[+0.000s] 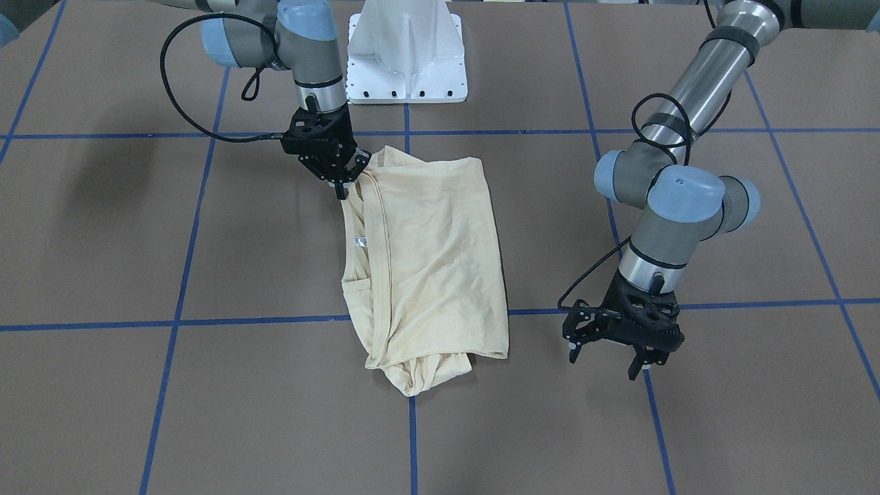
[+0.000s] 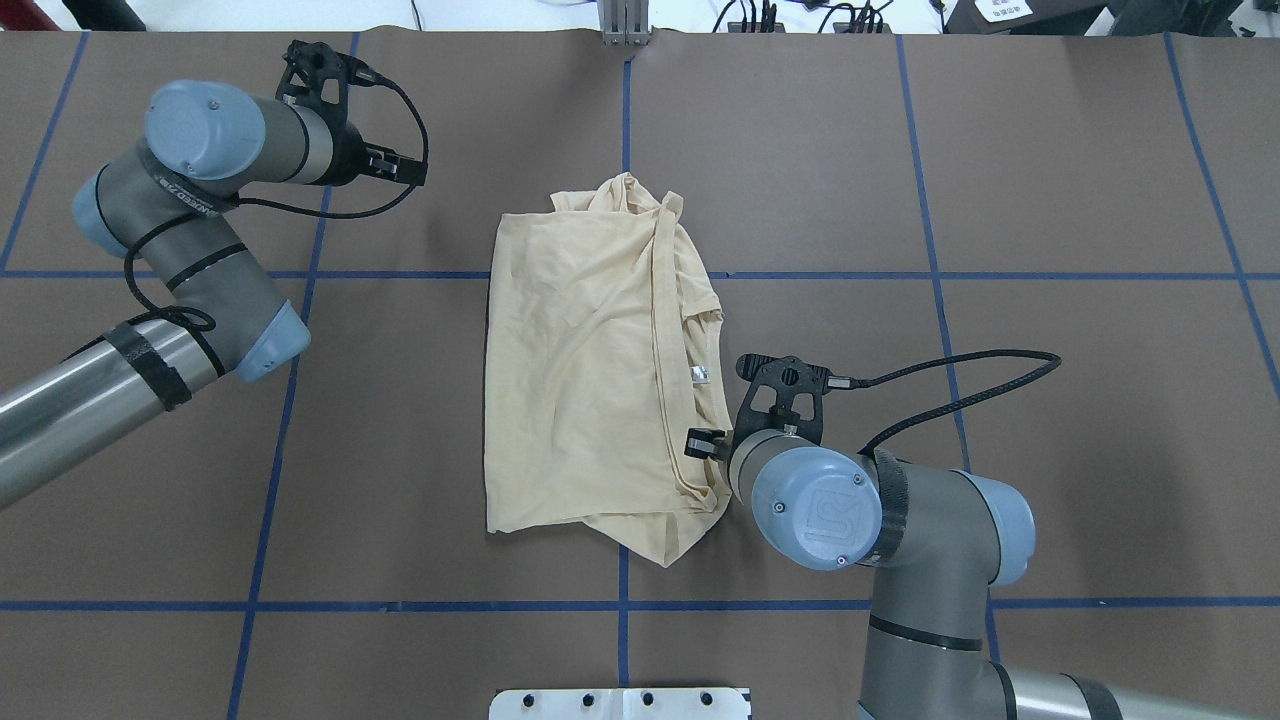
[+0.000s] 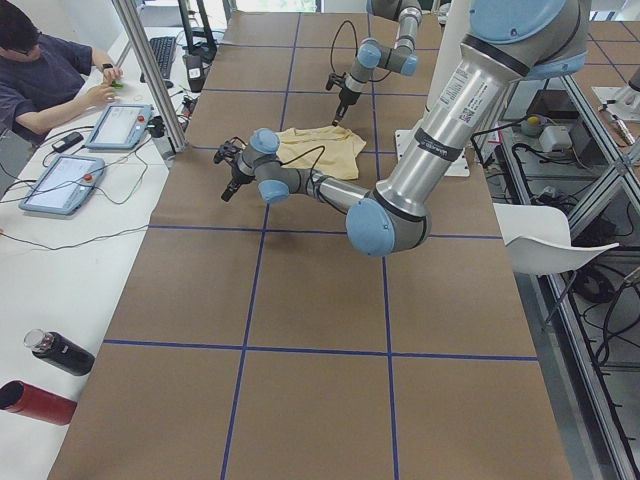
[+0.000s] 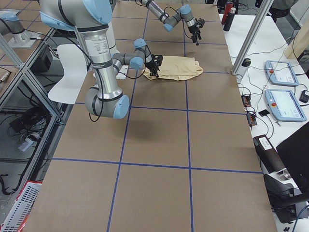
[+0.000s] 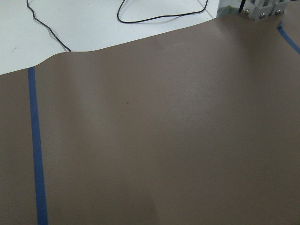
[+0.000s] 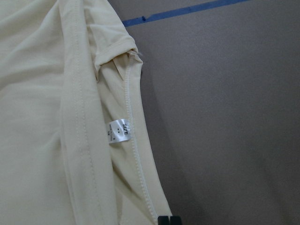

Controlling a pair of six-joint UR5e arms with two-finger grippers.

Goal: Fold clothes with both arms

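The shirt (image 1: 433, 261) is pale cream-yellow and thin, folded into a rough rectangle at the middle of the table (image 1: 722, 426). Its neckline runs along the robot's right side, with a small white label (image 6: 118, 132) just inside the rim. The end far from the robot is bunched, and the surface has soft creases.

The front-facing view shows the right gripper (image 1: 342, 185) at the near right corner of the shirt, tips down on the neckline rim. The right wrist view shows its fingertips (image 6: 164, 220) pressed together, touching the stitched rim; whether any cloth is caught between them I cannot tell. The left gripper (image 1: 605, 364) hangs well apart from the shirt on its left, fingers spread wide and holding nothing. The left wrist view shows only bare brown cover, a blue line and black cables beyond the far edge.

The table is brown, marked into squares with blue tape (image 1: 179, 302), and a white base (image 1: 405, 62) stands on its near edge. In the side views, a person (image 3: 45, 70) sits at a white bench with touch panels (image 4: 285, 104) and two bottles (image 3: 50, 375).
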